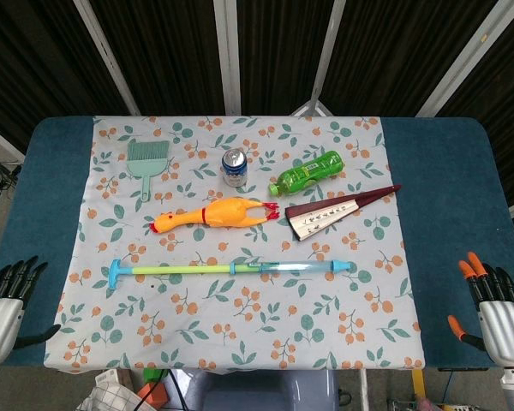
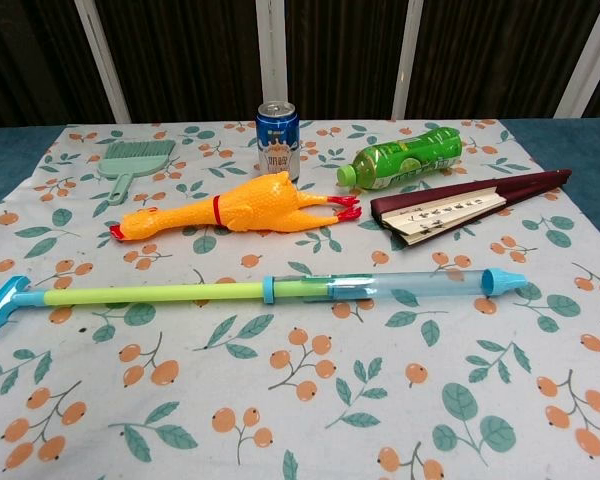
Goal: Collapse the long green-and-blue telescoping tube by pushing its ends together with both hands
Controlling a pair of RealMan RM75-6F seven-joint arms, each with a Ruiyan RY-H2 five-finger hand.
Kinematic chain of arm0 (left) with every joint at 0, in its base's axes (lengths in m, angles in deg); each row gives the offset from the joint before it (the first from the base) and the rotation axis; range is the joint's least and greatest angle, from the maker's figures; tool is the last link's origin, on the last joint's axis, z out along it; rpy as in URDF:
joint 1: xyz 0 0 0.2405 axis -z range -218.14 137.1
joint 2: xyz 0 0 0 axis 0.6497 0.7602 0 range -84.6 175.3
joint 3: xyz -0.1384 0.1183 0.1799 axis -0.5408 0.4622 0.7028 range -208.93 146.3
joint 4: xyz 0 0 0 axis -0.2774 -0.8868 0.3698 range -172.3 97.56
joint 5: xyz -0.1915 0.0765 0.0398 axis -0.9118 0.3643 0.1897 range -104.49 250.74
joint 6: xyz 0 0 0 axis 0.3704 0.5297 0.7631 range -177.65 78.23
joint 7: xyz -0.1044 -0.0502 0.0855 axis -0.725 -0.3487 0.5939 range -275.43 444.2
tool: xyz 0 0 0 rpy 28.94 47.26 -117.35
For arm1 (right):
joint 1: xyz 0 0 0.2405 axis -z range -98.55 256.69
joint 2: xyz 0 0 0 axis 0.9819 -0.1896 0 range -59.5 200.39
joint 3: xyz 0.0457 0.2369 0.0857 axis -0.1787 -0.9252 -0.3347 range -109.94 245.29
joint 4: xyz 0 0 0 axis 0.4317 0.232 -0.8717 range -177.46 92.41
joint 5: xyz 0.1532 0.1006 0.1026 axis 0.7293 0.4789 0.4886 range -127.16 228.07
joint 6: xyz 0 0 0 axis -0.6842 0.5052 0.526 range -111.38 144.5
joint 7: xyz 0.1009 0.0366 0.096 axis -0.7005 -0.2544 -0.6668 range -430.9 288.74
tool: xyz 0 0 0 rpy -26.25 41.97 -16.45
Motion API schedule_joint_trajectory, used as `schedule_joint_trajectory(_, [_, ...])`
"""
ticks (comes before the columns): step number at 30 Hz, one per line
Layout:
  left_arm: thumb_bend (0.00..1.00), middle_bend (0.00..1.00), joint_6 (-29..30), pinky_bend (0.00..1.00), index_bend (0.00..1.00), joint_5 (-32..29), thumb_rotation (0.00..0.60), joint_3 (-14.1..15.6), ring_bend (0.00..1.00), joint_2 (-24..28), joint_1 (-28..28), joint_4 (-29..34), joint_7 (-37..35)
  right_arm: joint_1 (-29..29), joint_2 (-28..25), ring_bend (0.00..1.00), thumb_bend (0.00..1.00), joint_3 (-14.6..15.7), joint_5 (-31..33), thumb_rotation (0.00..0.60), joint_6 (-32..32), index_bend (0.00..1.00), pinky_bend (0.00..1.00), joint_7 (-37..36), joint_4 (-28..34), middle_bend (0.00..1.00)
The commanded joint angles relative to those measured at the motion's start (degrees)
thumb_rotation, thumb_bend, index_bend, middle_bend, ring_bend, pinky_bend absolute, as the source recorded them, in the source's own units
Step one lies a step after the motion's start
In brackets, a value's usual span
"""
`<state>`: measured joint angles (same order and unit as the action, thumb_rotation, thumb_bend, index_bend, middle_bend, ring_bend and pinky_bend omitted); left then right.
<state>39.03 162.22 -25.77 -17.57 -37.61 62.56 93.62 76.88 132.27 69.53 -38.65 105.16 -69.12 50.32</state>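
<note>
The telescoping tube (image 1: 231, 270) lies stretched out across the floral cloth, with a blue T-handle at its left end, a thin green rod, and a clear blue barrel to the right; the chest view shows the tube (image 2: 250, 292) full length too. My left hand (image 1: 4, 308) hovers at the table's near left edge, fingers spread, holding nothing. My right hand (image 1: 495, 308) sits at the near right edge, orange-tipped fingers spread, also empty. Both hands are well clear of the tube ends. Neither hand appears in the chest view.
Behind the tube lie a rubber chicken (image 1: 210, 214), a folded fan (image 1: 338, 210), a green bottle (image 1: 307, 173) on its side, an upright soda can (image 1: 234, 167) and a small green brush (image 1: 146, 161). The floral cloth (image 1: 240, 342) covers a blue table (image 1: 450, 171).
</note>
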Motion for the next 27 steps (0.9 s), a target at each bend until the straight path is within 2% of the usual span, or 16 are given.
schedule_joint_trajectory(1, [0.17, 0.00, -0.2, 0.00, 0.02, -0.1, 0.600, -0.2, 0.00, 0.0, -0.1, 0.0, 0.1, 0.1, 0.0, 0.00, 0.34, -0.1, 0.0, 0.600, 0.0, 0.00, 0.00, -0.1, 0.0, 0.00])
schedule_joint_trajectory(15, [0.17, 0.00, -1.7, 0.00, 0.06, -1.0, 0.600, -1.0, 0.00, 0.2, -0.1, 0.4, 0.2, 0.2, -0.2, 0.00, 0.34, -0.4, 0.0, 0.600, -0.9, 0.00, 0.00, -0.1, 0.4, 0.00])
schedule_joint_trajectory(20, [0.18, 0.00, -3.2, 0.00, 0.15, -2.1, 0.600, -2.0, 0.00, 0.3, 0.8, 0.6, 2.0, 0.3, -0.2, 0.00, 0.34, -0.4, -0.1, 0.600, -1.1, 0.00, 0.00, 0.2, 0.3, 0.00])
schedule_joint_trajectory(27, [0.27, 0.10, -9.2, 0.02, 0.34, -7.8, 0.600, -6.6, 0.00, -0.4, 5.8, 4.4, 8.4, 0.4, -0.5, 0.00, 0.34, -0.3, -0.6, 0.600, -1.3, 0.00, 0.00, -0.5, 0.5, 0.00])
